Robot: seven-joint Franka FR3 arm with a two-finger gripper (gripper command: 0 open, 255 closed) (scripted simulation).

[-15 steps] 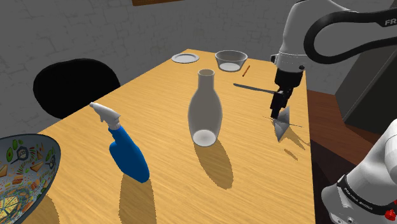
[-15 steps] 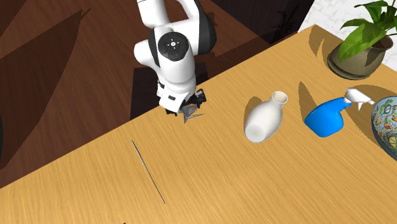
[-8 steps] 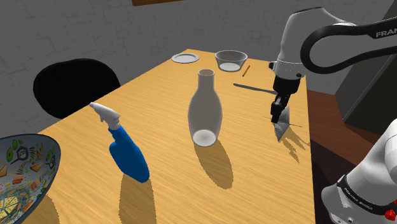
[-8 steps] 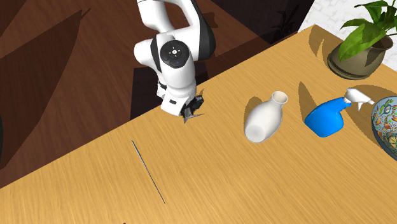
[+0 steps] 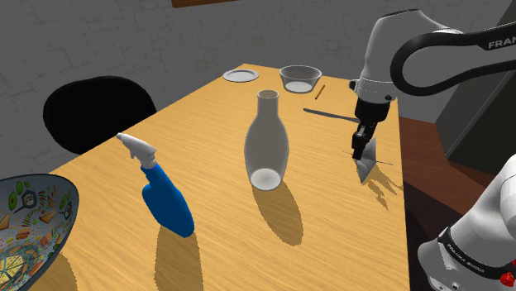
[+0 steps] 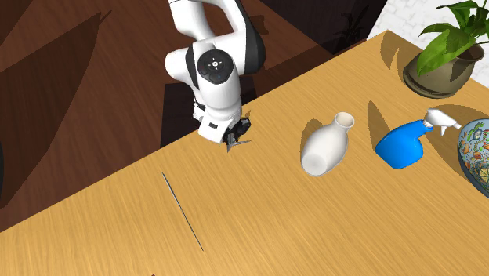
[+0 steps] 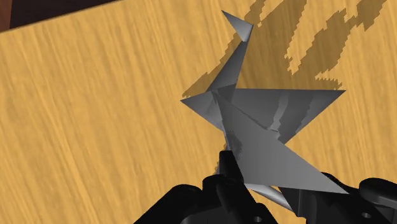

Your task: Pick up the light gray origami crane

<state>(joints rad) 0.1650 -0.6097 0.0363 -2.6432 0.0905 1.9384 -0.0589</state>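
My gripper [image 7: 253, 181] is clamped on the light grey origami crane [image 7: 267, 121], one black finger [image 7: 229, 167] pressed against its folded body below a wing, close to the wooden table's [image 5: 215, 140] edge at the shoulder view's right, well apart from the pale vase [image 5: 266, 145] and blue spray bottle [image 5: 165, 198].

Grey crane [image 7: 267, 121], blue spray bottle [image 5: 168, 202], off-white vase [image 5: 266, 145], multicoloured leaf-patterned bowl [image 5: 33, 217], wood-grain table [image 5: 215, 248]

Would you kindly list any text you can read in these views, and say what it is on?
"FRAN", cut off at the picture's edge, on the arm's upper link.
Small print on the arm's base: too small to read.
None on the crane.
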